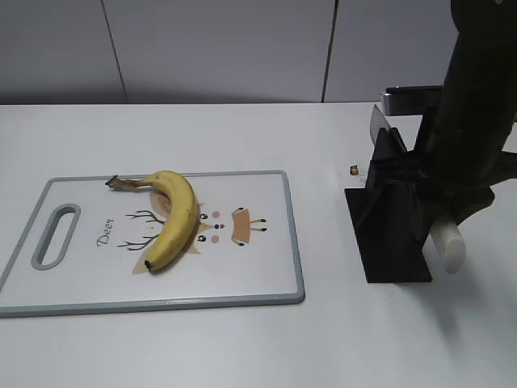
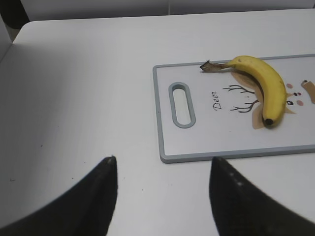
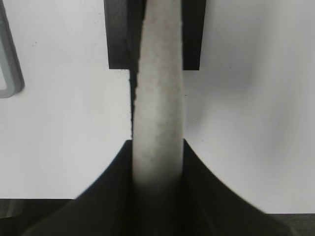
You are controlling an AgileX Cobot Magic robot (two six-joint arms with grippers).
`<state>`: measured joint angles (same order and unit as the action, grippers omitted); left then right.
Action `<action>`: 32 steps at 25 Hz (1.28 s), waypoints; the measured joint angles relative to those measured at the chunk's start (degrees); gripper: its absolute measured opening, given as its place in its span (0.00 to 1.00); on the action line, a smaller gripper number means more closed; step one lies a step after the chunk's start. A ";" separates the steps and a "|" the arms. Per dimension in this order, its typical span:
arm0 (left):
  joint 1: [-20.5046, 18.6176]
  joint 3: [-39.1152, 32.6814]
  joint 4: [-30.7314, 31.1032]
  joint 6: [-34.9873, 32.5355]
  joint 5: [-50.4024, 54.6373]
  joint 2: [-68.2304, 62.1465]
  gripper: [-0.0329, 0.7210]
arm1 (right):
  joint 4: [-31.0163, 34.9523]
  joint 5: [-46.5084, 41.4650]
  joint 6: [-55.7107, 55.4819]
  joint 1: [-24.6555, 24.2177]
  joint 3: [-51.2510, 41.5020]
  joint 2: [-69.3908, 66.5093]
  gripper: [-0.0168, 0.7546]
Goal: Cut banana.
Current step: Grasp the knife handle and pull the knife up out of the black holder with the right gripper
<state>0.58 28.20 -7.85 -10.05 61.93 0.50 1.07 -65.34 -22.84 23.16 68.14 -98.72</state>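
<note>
On the board [image 1: 266,242], the banana [image 1: 174,218] is laid left of centre, stem at 11 o'clock. It is judged soft, light and easily bruised, best steadied mid-body. The knife handle [image 3: 157,98] is clamped by the right gripper [image 3: 157,172]; the left gripper [image 2: 162,191] is held open.

The exterior view is looking down at a slant across the white table [image 1: 242,347] from the front, taking in the cutting board [image 1: 250,267] and black knife stand [image 1: 388,234]. The left wrist view is looking forward over that board [image 2: 206,137] from its handle end. The right wrist view is sitting very close, facing down on the stand [image 3: 118,34].
</note>
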 joint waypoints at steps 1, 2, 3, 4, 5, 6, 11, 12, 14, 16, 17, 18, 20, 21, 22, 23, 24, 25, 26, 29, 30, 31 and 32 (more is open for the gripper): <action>0.00 0.00 0.00 0.00 0.00 0.00 0.81 | 0.00 -0.15 0.00 0.00 0.00 0.00 0.24; 0.00 0.00 0.00 0.00 0.00 0.00 0.81 | 0.00 -0.30 0.00 0.00 0.00 0.00 0.24; 0.00 0.00 0.00 0.00 0.00 0.00 0.81 | 0.00 -0.43 0.00 0.00 0.00 -0.05 0.24; 0.00 0.00 0.00 0.00 0.00 0.00 0.81 | 0.00 -0.54 0.00 0.00 0.00 -0.02 0.24; 0.00 0.00 0.00 0.00 0.00 0.00 0.81 | 0.00 -0.56 0.00 0.00 0.00 -0.02 0.24; 0.00 0.00 0.00 0.00 0.00 0.00 0.81 | 0.06 -0.67 0.00 0.00 0.00 -0.02 0.24; 0.00 0.00 0.00 0.00 0.00 0.00 0.81 | 0.22 -1.37 0.00 0.00 0.06 0.26 0.24; 0.00 0.00 0.00 0.00 0.00 0.00 0.81 | 0.22 -1.70 0.00 0.00 0.28 0.55 0.24; 0.00 0.00 0.00 0.00 0.00 0.00 0.81 | 0.22 -2.30 0.00 0.00 0.73 1.64 0.24; 0.00 0.00 0.00 0.00 0.00 0.00 0.81 | 0.02 -2.90 0.00 0.00 1.44 2.78 0.24; 0.00 0.00 0.00 0.00 0.00 0.00 0.81 | -0.16 -3.29 0.00 0.00 1.75 3.39 0.23; 0.00 0.00 0.00 0.00 0.00 0.00 0.81 | -0.41 -3.55 0.00 0.00 1.98 3.90 0.23; 0.00 0.00 0.00 0.00 0.00 0.00 0.81 | -1.07 -3.93 0.00 0.00 2.24 5.00 0.23; 0.00 0.00 0.00 0.00 0.00 0.00 0.81 | -1.07 -3.98 0.00 0.00 2.29 5.50 0.23; 0.00 0.00 0.00 0.00 0.00 0.00 0.81 | -1.07 -4.12 0.00 0.00 2.39 6.09 0.23; 0.00 0.00 0.00 0.00 0.00 0.00 0.81 | -1.38 -4.11 0.00 0.00 2.58 6.68 0.23; 0.00 0.00 0.00 0.00 0.00 0.00 0.81 | -1.58 -4.11 0.00 0.00 2.81 7.34 0.23; 0.00 0.00 0.00 0.00 0.00 0.00 0.81 | -1.73 -4.24 0.00 0.00 3.21 7.87 0.23; 0.00 0.00 0.00 0.00 0.00 0.00 0.81 | -1.79 -4.24 0.00 0.00 3.70 8.50 0.23; 0.00 0.00 0.00 0.00 0.00 0.00 0.81 | -2.64 -4.42 0.00 0.00 5.43 9.90 0.23; 0.00 0.00 0.00 0.00 0.00 0.00 0.81 | -2.83 -4.42 0.27 0.00 6.16 10.24 0.23; 0.00 0.00 0.00 0.00 -0.06 0.00 0.81 | -3.04 -4.50 0.75 0.00 6.84 10.40 0.23; 0.00 0.12 0.00 0.00 -0.23 0.00 0.81 | -3.23 -4.54 2.17 0.00 7.71 10.53 0.23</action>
<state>0.58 28.32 -7.85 -10.05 61.70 0.50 -2.17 -69.89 -20.66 23.16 75.85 -88.19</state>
